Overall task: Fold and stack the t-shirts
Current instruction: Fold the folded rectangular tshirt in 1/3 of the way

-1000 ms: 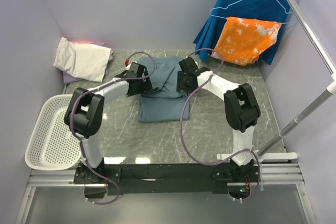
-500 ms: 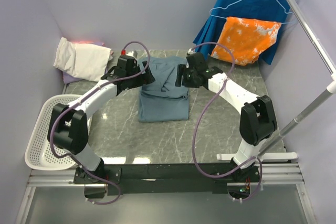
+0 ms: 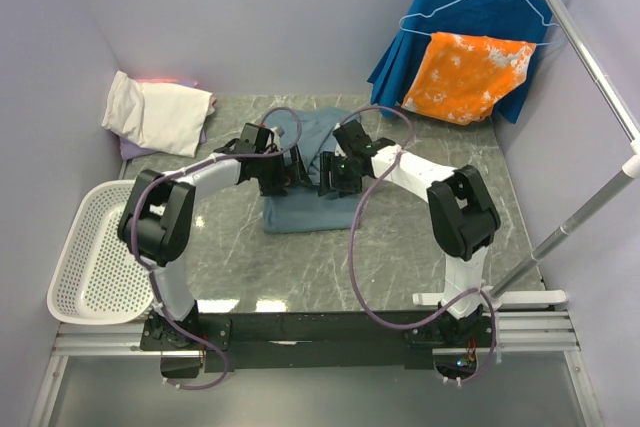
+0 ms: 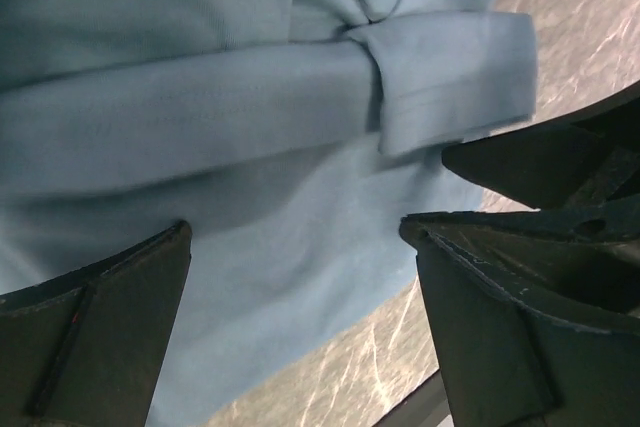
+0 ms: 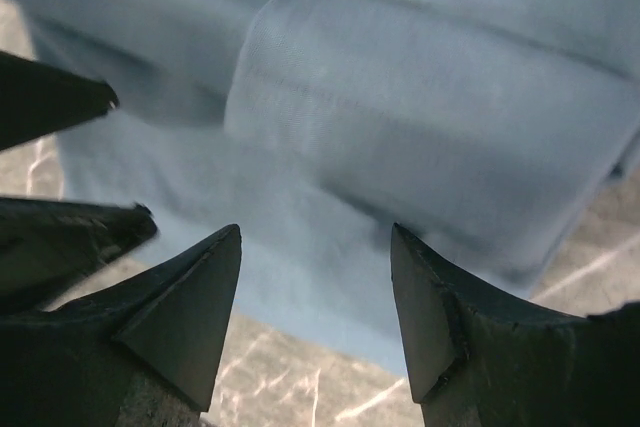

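The dusty blue-grey t-shirt lies partly folded in the middle of the table, with a sleeve doubled over its body. My left gripper and right gripper hover close together just above its middle. The left gripper is open over the shirt's middle, nothing between its fingers. The right gripper is open too, above the folded roll of cloth. A cream-white folded t-shirt rests at the back left on a lavender one.
A white mesh basket sits at the near left edge. At the back right an orange-and-white cloth and a royal-blue garment hang from a metal rail. Purple walls close in the sides.
Both grippers have come back from the shirt's far part toward its middle and drawn closer to each other. The shirt lies much as before.
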You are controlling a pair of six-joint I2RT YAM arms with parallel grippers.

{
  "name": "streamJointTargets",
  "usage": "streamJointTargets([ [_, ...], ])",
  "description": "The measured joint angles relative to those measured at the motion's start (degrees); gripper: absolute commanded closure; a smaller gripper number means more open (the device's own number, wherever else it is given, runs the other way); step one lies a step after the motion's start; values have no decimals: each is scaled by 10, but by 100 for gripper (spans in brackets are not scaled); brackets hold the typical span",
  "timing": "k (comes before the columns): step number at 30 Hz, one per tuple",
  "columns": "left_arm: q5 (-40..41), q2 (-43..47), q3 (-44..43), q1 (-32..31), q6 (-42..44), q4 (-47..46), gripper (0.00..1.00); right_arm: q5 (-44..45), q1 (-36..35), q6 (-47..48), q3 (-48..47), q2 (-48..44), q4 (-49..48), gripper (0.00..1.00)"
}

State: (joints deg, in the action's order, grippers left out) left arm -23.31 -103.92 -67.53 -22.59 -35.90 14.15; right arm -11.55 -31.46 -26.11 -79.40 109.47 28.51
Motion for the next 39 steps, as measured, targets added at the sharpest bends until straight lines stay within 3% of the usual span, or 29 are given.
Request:
streamJointTargets([
  [11,22,-104,-127,0,10,12,1,78,4,5,-86,82,16,30],
  [20,197,-111,-119,26,13,-37,1,156,50,13,-178,138,9,26],
  [24,242,-70,-71,42,19,-30,1,155,81,15,-150,114,-17,25],
  [32,216,152,106,37,14,-45,1,83,87,16,7,-36,-30,30],
  [36,197,220,192,26,6,-51,22,54,76,15,85,-83,-38,32],
  [39,195,242,245,17,3,-51,25,38,75,13,133,-94,-47,34],
])
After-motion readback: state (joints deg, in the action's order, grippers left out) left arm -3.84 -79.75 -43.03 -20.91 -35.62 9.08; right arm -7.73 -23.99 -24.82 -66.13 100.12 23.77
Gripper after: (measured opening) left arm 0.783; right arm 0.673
